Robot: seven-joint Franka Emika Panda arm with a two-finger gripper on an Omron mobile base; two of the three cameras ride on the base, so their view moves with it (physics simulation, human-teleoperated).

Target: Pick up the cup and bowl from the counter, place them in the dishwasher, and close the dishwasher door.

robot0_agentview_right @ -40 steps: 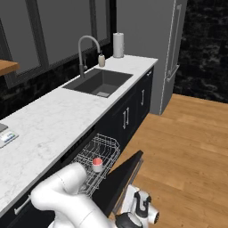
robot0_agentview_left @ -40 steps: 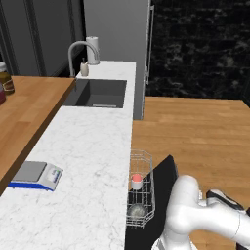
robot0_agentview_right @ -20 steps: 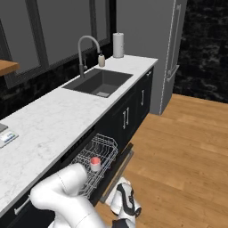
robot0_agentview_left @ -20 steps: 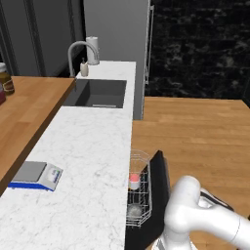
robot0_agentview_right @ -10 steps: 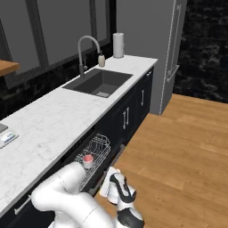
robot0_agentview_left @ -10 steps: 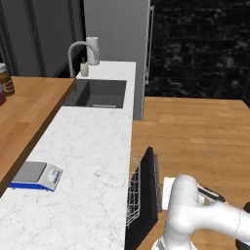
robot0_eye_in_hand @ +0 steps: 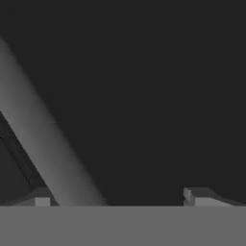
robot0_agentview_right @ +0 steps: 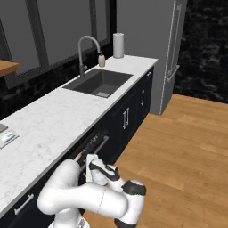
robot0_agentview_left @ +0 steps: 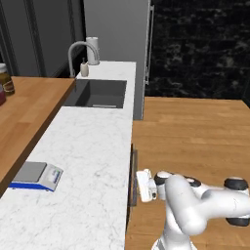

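black dishwasher door (robot0_agentview_left: 133, 178), below the counter (robot0_agentview_left: 93, 161) edge, stood nearly upright, almost shut; gripper (robot0_agentview_left: 143, 185) pressed flat against its outer face, jaws spread wide, empty, seemingly to push it home. cup and bowl hidden behind the door, presumably racked. on the counter: scale (robot0_agentview_left: 35, 176), sink (robot0_agentview_left: 97, 93). nothing blocked closing.

Lighting: even and diffuse in both base views, with no single visible source. Counter (robot0_agentview_left: 93, 146) renders bright white, wooden floor (robot0_agentview_right: 187, 147) warm mid-tone, far wall at upper right near black. Shadows: soft, faint, mostly within the sink (robot0_agentview_left: 97, 93) basin. Glare: none; mild sheen on the refrigerator (robot0_agentview_right: 156, 44). Sharpness: low resolution, slightly soft, jagged edges. Hand view: very dim, dark grey, with one paler diagonal bar, the handle (robot0_eye_in_hand: 43, 134).
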